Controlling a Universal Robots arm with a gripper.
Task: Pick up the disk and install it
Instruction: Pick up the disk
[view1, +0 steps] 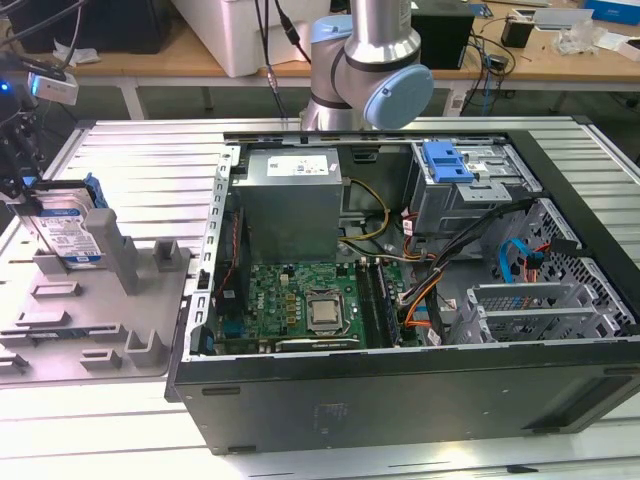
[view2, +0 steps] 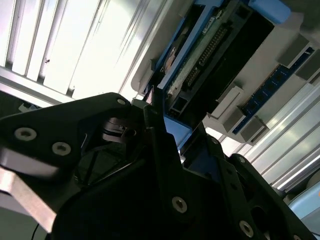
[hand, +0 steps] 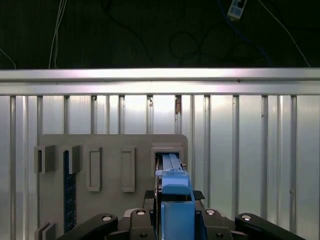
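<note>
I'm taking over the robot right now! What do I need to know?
Gripper: closed on the disk, by its blue frame.
Disk: standing upright in the grey holder, at the exterior view's left, beside the open computer case.
Done: disk gripped.
Left: disk not yet lifted out or installed in the case.

Slatted metal bench (view1: 130, 150) (silvery ribs running across exterior view). Grey holder plate (view1: 100, 310) flat on it at exterior view's left. Open PC case (view1: 400, 400) lying on side just beside plate, toward exterior view's right.
</note>
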